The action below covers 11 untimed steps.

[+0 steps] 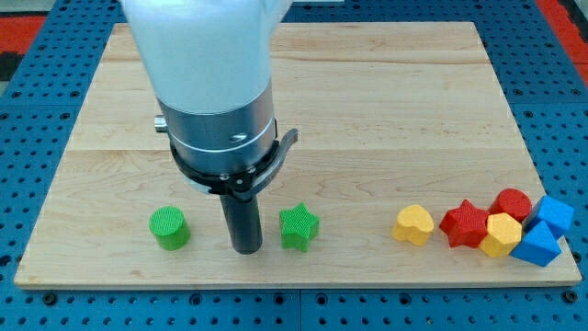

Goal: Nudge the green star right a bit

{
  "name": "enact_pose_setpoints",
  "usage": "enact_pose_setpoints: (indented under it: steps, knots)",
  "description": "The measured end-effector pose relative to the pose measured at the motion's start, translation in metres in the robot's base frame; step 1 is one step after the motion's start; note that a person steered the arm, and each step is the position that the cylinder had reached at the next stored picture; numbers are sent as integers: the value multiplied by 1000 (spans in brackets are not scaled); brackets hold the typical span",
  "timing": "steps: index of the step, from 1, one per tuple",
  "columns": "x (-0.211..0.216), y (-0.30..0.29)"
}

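Observation:
The green star [299, 226] lies near the view's bottom edge of the wooden board [367, 110], a little left of centre. My tip [245, 248] rests on the board just left of the star, with a small gap between them. A green cylinder [170, 228] stands to the left of my tip. My tip is between the cylinder and the star. The arm's white and grey body [207, 83] rises above the rod and hides the board behind it.
At the view's bottom right sits a cluster: a yellow heart [413, 223], a red star [465, 223], a yellow block [501, 233], a red block [511, 202] and two blue blocks [545, 230]. Blue pegboard [28, 101] surrounds the board.

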<state>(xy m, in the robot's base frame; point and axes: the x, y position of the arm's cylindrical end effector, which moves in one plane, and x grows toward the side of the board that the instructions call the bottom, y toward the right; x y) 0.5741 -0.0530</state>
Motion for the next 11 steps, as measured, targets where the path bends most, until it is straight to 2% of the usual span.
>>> enact_pose_setpoints:
  steps: [1,3,4,6,7,11]
  knots:
    - [-15,12]
    - [-15,9]
    - [-44,11]
    - [-56,23]
    - [-52,52]
    - [-51,69]
